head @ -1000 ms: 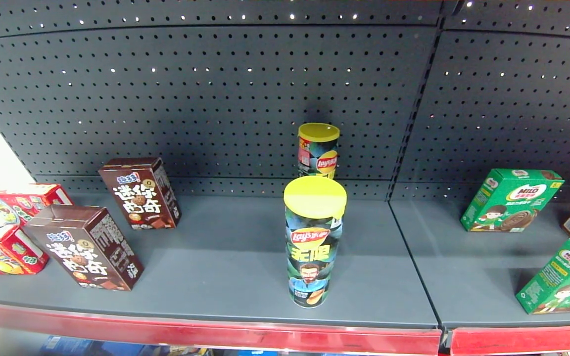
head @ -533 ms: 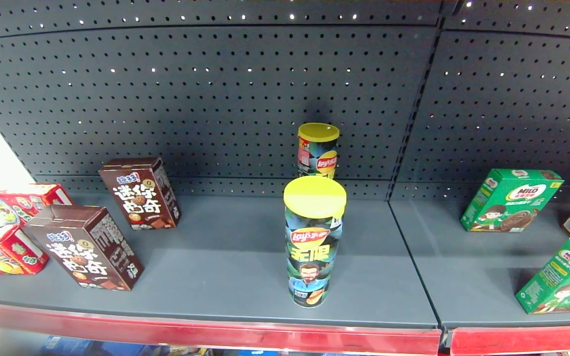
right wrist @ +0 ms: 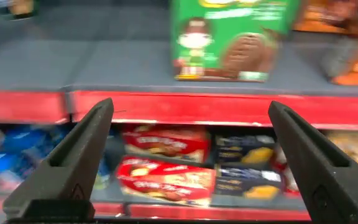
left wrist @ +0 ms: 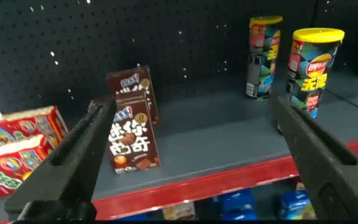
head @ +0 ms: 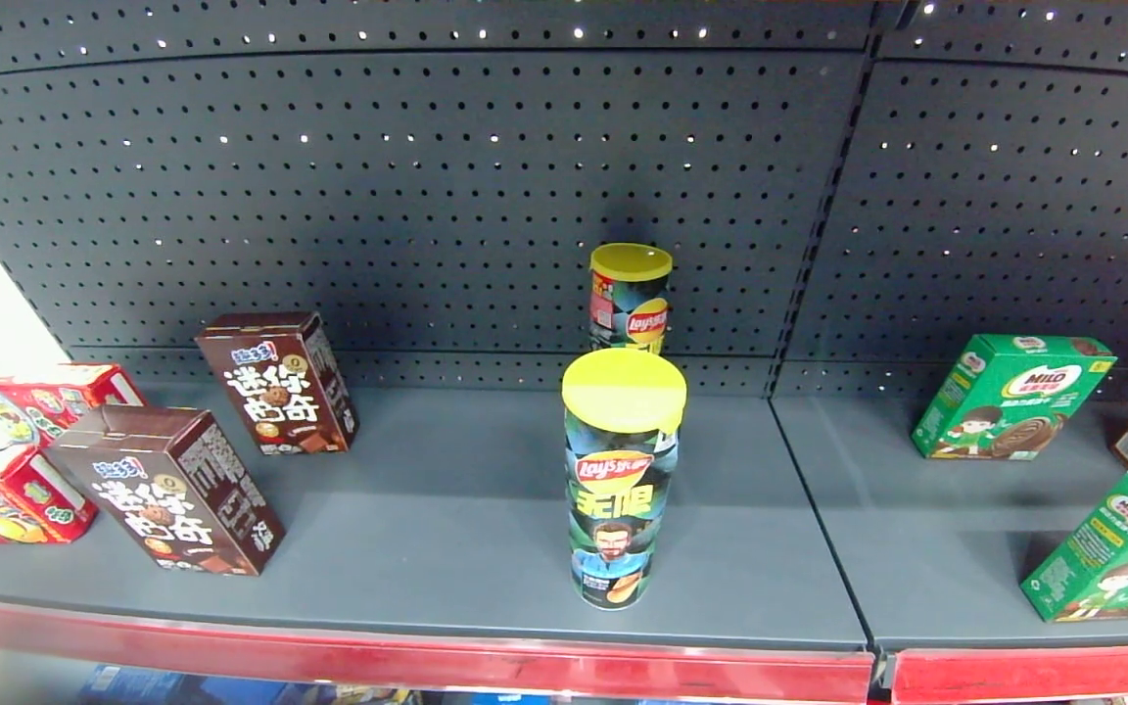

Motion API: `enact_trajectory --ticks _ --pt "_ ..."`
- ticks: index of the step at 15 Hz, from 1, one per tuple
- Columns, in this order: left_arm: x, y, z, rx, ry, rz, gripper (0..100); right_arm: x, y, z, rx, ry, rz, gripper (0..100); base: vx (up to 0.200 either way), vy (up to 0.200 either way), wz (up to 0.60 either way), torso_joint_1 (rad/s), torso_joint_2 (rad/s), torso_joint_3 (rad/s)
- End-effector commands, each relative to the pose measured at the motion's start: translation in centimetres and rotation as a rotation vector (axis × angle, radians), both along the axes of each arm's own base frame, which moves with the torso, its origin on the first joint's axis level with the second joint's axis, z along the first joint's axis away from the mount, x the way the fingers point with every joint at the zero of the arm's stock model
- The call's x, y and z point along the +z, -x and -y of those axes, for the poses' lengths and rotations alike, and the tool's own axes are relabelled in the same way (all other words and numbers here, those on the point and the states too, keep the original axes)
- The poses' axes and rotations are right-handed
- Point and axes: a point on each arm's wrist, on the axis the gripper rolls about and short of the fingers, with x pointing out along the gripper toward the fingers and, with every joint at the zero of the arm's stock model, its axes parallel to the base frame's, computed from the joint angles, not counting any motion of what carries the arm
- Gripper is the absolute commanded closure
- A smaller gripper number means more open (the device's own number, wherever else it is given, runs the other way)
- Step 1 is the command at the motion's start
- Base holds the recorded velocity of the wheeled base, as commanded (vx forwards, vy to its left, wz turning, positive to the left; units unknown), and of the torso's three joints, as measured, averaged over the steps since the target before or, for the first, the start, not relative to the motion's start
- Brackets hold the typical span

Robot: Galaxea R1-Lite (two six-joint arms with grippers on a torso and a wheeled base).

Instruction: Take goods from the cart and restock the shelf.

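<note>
While both arms hang empty before the shelf point(head: 456, 529), the left pincer point(left wrist: 189, 109) gapes wide, its jaws spread and holding nothing, facing the brown cookie boxes point(head: 275, 382) and two crisp cans from in front of the shelf. The right pincer point(right wrist: 189, 107) is likewise spread open and empty, low before the red price rail point(head: 407, 661), with a green chocolate-biscuit box point(right wrist: 229, 37) on the shelf above the rail and red packets point(right wrist: 166, 171) on the tier beneath.

In the head view the front crisp can point(head: 623, 480) stands upright at the centre, near the shelf's front edge. The rear crisp can point(head: 630, 299) stands at 12 o'clock from it, against the pegboard. The brown boxes sit at 9 o'clock, with red snack boxes point(head: 6, 480) beyond them. Two more green boxes point(head: 1010, 397) occupy the neighbouring bay at 3 o'clock.

Restocking appears mid-course: goods are placed, bare shelf remains, and the next item has yet to be fetched.

The chief hazard is probably the tall front can. It is narrow-based and close to the edge, so an arm reaching past it, or a new item pushed in alongside, could tip it over the rail. The nearer green box point(head: 1112, 548), also close to the front edge, could be nudged off the same way.
</note>
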Motion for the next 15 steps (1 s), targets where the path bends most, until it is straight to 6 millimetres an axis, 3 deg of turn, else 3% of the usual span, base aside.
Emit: enact_trajectory --ticks 1,3,6,8,11,13,15 --pt "-3.2 -0.5 -0.1 -0.007 0.023 -0.062 0 0.0 0.0 -0.2 0.081 0.0 -0.005 0 0.0 0.0 0.0 0.0 0.0 0.0" --pt "-4.6 -0.5 -0.2 0.026 0.038 -0.071 0 0.0 0.0 -0.1 0.042 -0.001 -0.008 0 0.0 0.0 0.0 0.0 0.0 0.0" --pt "-2.7 -0.1 -0.9 0.275 0.097 -0.013 0 0.0 0.0 0.4 -0.197 -0.011 -0.004 0 0.0 0.0 0.0 0.0 0.0 0.0" --pt "-2.2 0.2 -1.2 0.234 0.103 0.007 0 0.0 0.0 0.6 -0.287 -0.015 0.01 0 0.0 0.0 0.0 0.0 0.0 0.0" --pt "-1.5 0.6 -1.4 0.095 0.082 0.022 0 -0.7 -0.3 0.1 -0.054 -0.033 -0.017 0 0.0 0.0 0.0 0.0 0.0 0.0" --pt "-0.6 0.1 -1.2 0.001 0.059 -0.003 0 -0.7 -0.3 0.1 -0.042 -0.008 -0.017 0 0.0 0.0 0.0 0.0 0.0 0.0" --pt "1.8 -1.3 -1.3 -0.039 0.052 -0.041 0 -0.7 -0.3 0.1 -0.042 -0.011 -0.017 0 0.0 0.0 0.0 0.0 0.0 0.0"
